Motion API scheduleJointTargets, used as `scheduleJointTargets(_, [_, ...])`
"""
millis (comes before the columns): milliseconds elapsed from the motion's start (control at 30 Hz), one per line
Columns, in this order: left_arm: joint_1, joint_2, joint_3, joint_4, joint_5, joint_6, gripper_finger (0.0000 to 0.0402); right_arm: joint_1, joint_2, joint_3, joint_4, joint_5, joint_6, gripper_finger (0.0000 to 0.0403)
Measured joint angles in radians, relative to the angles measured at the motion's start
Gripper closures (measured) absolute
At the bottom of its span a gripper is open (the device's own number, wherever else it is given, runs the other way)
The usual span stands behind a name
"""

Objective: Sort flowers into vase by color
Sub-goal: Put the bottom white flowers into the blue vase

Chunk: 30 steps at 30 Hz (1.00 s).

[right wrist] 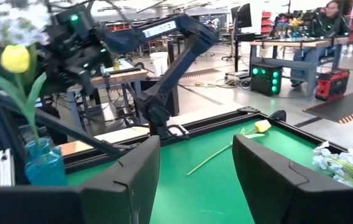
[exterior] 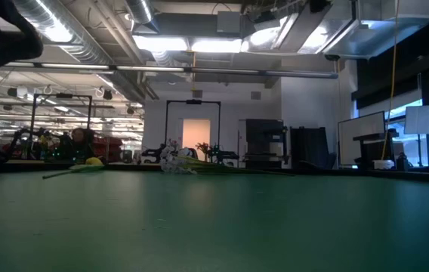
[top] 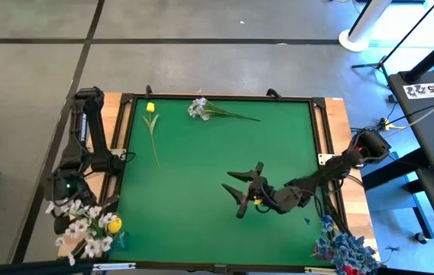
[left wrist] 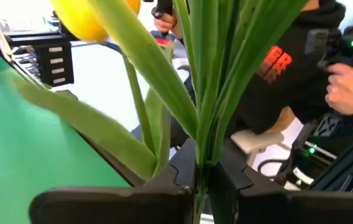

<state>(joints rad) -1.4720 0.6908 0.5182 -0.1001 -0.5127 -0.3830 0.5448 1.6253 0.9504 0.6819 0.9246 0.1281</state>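
Note:
My left gripper (left wrist: 198, 180) is at the table's near left corner (top: 95, 208), shut on the stems of a white blossom spray, with a yellow tulip (top: 114, 224) standing beside it. The right wrist view shows this tulip (right wrist: 15, 59) rising from a blue glass vase (right wrist: 43, 167). My right gripper (top: 238, 192) hovers open over the middle of the green mat, holding nothing (right wrist: 195, 162). A second yellow tulip (top: 150, 108) and a pale blossom spray (top: 198, 108) lie flat near the mat's far edge. Blue sprays with a bit of red (top: 345, 250) stand at the near right corner. My left gripper pinches the white spray's green stems (left wrist: 199, 158) between its two fingers. The leaves stretch out beyond the fingertips. The tulip's lower end is hidden behind the fingers in the left wrist view.
A raised dark frame (top: 320, 137) borders the green mat. Wooden strips run along both sides. People work at desks beyond the table (left wrist: 288, 68). The lying tulip (right wrist: 262, 126) and spray (right wrist: 344, 163) are ahead of my right gripper, with bare mat between.

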Motion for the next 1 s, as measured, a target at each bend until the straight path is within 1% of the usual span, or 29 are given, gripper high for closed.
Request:
scheduleJointTargets(167, [-0.011, 0.053, 0.000, 0.035, -0.011, 0.012, 0.0385, -0.031, 0.000, 0.000, 0.001, -0.002, 0.026, 0.0203])
scheduleJointTargets(333, [-0.011, 0.094, 0.000, 0.045, -0.037, 0.019, 0.0385, -0.058, 0.000, 0.000, 0.002, -0.052, 0.035, 0.0203])
scheduleJointTargets(433, [-0.010, 0.111, 0.000, 0.044, -0.078, 0.020, 0.0385, -0.064, 0.000, 0.000, 0.003, -0.063, 0.037, 0.0203])
scheduleJointTargets(533, [-0.011, 0.127, -0.008, 0.053, -0.093, 0.019, 0.0385, -0.069, 0.000, 0.000, 0.003, -0.064, 0.037, 0.0203])
scheduleJointTargets(667, [-0.010, 0.138, -0.067, 0.124, -0.144, 0.024, 0.0385, -0.068, 0.000, 0.000, 0.003, -0.065, 0.036, 0.0203])
scheduleJointTargets(833, [-0.009, 0.138, -0.133, 0.254, -0.181, 0.091, 0.0385, -0.068, 0.000, 0.000, 0.003, -0.065, 0.036, 0.0203])
scheduleJointTargets(1000, [-0.009, 0.137, -0.140, 0.270, -0.183, 0.104, 0.0385, -0.068, 0.000, 0.000, 0.003, -0.065, 0.036, 0.0203])
